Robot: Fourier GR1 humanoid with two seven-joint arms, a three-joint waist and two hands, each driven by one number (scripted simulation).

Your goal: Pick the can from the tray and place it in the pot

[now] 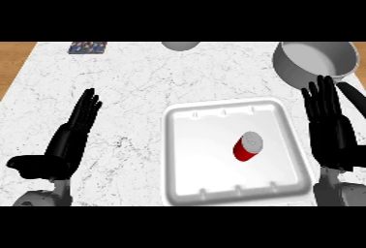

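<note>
A red can (247, 147) with a silver top stands upright in the white tray (193, 160), right of the tray's middle. The grey pot (313, 62) stands at the back right of the marble counter, its black handle running toward the right edge. My right hand (330, 131) is open, fingers straight, just right of the tray and in front of the pot. My left hand (70, 137) is open too, fingers up, well to the left of the tray. Neither hand touches the can.
A small patterned coaster (88, 47) lies at the back left. A grey round object (180, 45) is cut off by the top edge at the back middle. Wooden floor shows past the counter's left and right edges.
</note>
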